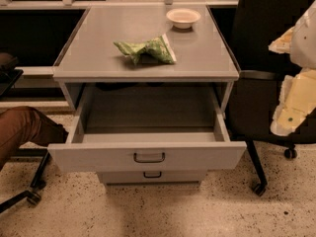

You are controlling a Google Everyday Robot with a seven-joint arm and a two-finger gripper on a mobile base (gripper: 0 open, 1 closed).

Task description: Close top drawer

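The top drawer of a light-grey metal cabinet is pulled far out towards me. Its flat front panel carries a small dark loop handle at the centre. The inside of the drawer looks empty. My gripper is at the right edge of the view, a cream and white shape to the right of the drawer and above its level. It is apart from the drawer and touches nothing.
A lower drawer is shut under the open one. A green crumpled bag and a white bowl sit on the cabinet top. A black office chair stands at the right. A person's leg is at the left.
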